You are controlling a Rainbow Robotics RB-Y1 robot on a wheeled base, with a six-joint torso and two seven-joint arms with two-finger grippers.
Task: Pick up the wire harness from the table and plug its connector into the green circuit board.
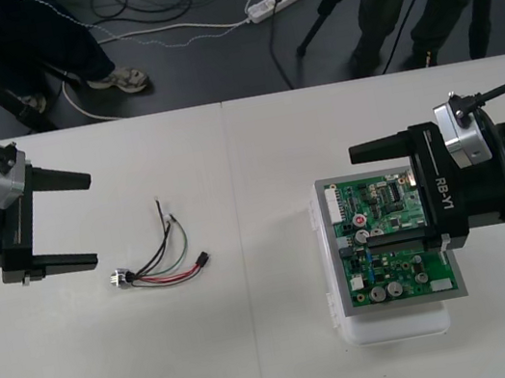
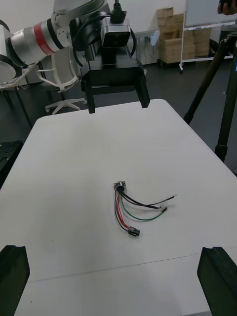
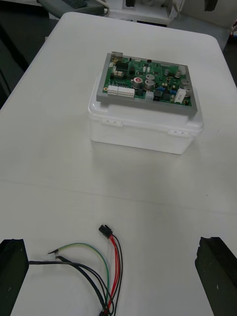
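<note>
Near the wire harness (image 1: 160, 264), my left gripper (image 1: 67, 222) hangs spread; I should pinch close behind its plug (image 1: 204, 257). Over the circuit board (image 1: 395, 276), my right gripper (image 1: 381, 194) hovers, fingers apart.

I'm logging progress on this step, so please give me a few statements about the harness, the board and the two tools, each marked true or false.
1. The harness lies on the table, between the left tool and the green board. True.
2. The plug is seated in the green board. False: it lies on the table, at the end of the harness nearest the board.
3. The left tool is shut on the wires. False: it is open and beside the harness, not touching it.
4. The right tool is open and hangs over the green board. True.
5. The green board sits on a white base. True.
</note>
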